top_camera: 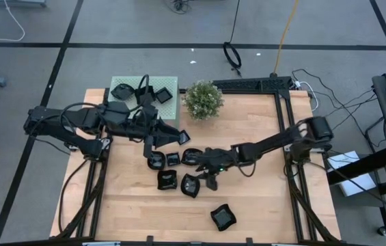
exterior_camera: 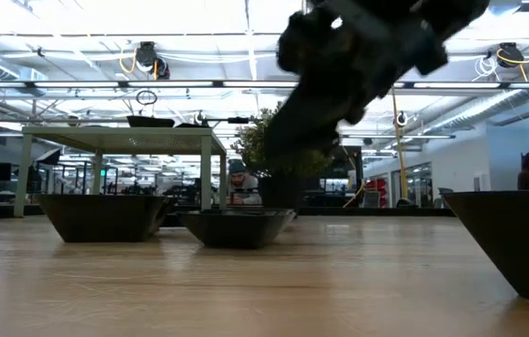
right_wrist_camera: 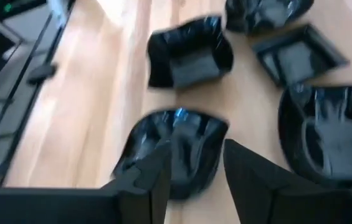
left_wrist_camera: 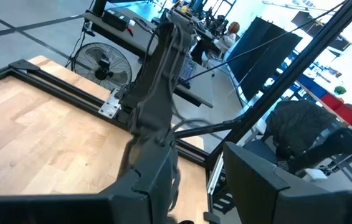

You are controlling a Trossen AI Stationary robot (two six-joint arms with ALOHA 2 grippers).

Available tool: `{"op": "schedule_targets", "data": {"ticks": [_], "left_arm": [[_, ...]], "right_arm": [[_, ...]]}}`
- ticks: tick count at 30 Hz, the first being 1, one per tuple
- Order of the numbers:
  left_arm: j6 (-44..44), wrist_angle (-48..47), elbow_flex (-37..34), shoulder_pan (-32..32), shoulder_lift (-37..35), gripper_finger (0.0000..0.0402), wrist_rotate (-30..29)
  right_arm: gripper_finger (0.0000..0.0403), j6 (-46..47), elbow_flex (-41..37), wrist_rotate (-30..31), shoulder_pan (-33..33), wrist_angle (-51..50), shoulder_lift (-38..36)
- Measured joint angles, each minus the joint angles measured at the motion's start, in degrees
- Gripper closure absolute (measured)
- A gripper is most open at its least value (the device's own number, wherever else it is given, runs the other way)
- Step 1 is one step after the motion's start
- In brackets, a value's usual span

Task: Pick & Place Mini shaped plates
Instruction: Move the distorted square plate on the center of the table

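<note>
Several small glossy black plates lie flat on the wooden table: a cluster [top_camera: 172, 158] at the middle, a wavy one [top_camera: 190, 185] nearer, and one apart [top_camera: 223, 216] toward the near edge. More sit on a raised green stand [top_camera: 169, 83] at the far left. My right gripper [right_wrist_camera: 194, 155] is open and points down over the wavy plate [right_wrist_camera: 176, 149], one finger above its bowl and the other beyond its rim. My left gripper [left_wrist_camera: 200, 155] is open and empty, held level above the table by the cluster's far side [top_camera: 181, 137]. My right gripper is passing well above the wavy plate's rim [right_wrist_camera: 216, 134] on the side toward the cluster, with one finger [right_wrist_camera: 157, 174] over the inside and one finger [right_wrist_camera: 250, 174] outside. Neither finger touches it. The plate lies flat on the table.
A green potted plant [top_camera: 203, 99] stands at the far middle, beside the stand. A square plate [right_wrist_camera: 297, 56] and two wavy ones [right_wrist_camera: 191, 56] [right_wrist_camera: 331, 130] lie close around my right gripper. Bare wood spreads toward the near left and the right edge [top_camera: 268, 198].
</note>
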Motion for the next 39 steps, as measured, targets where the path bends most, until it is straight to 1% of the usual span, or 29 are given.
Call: {"op": "schedule_targets", "data": {"ticks": [6,10,13,15,19,23,26,29,31,34,39], "left_arm": [[0.0,-1.6,0.0,-0.7,0.0,0.0254,0.0],[0.3,-1.7,0.1,-1.3,2.3,0.0254,0.0],[1.3,-1.4,0.1,-1.8,4.6,0.0254,0.0],[2.4,-1.5,0.1,-2.1,6.2,0.0254,0.3],[2.7,-1.5,0.1,-2.5,9.8,0.0254,1.6],[0.2,-2.3,0.1,-3.1,12.8,0.0254,6.1],[-1.6,-3.9,0.1,-4.2,14.6,0.0254,9.2],[-3.0,-5.3,0.0,-5.5,15.7,0.0254,10.6],[-3.3,-6.5,0.0,-6.6,15.8,0.0254,10.6],[-3.3,-5.9,0.0,-8.2,15.8,0.0254,10.6],[-3.4,-5.2,0.0,-10.5,15.2,0.0254,10.6]], "right_arm": [[0.0282,1.6,0.0,-8.6,1.1,-22.0,-10.3],[0.0293,5.2,0.0,-8.8,3.2,-34.4,-16.4],[0.0297,8.8,0.0,-8.8,5.3,-39.8,-20.2],[0.0297,12.1,-0.2,-8.6,7.2,-40.8,-22.0],[0.029,20.6,-3.0,-8.6,12.3,-37.4,-24.4],[0.0278,29.3,-6.9,-7.9,17.6,-32.1,-24.9],[0.0264,35.5,-10.6,-2.6,20.9,-23.6,-24.1],[0.0249,41.8,-14.7,4.1,23.0,-13.7,-22.2],[0.0238,47.7,-17.0,7.4,23.9,-7.8,-20.1],[0.0226,53.0,-18.9,8.0,24.9,-1.4,-16.1],[0.0218,53.9,-18.9,7.8,27.1,8.4,-9.1]]}}
